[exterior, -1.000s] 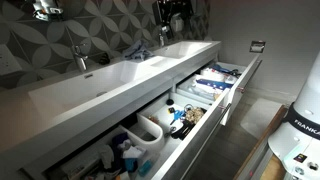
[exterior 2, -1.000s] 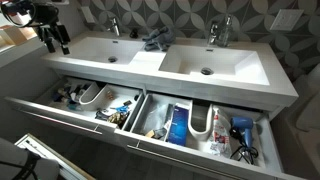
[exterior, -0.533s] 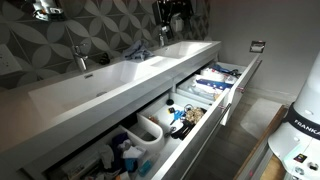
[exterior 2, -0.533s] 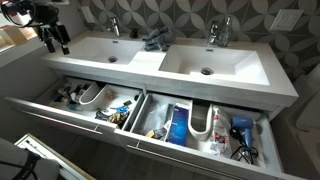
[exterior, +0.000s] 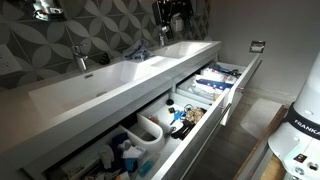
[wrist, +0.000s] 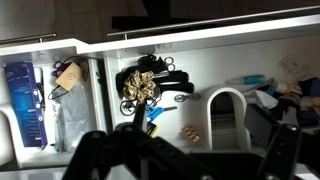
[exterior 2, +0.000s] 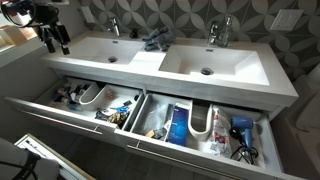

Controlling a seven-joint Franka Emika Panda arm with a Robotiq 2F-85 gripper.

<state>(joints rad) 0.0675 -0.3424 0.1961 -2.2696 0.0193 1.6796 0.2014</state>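
The jaws hang wide apart and empty, high over the end of the vanity worktop (exterior 2: 110,60), with the open drawer (exterior 2: 60,118) well below. In the wrist view, a gold-and-black tangle (wrist: 140,85), seemingly hair ties, lies beside the white pipe cut-out (wrist: 225,110). It seems best to centre over the tangle before descending, clear of the worktop edge
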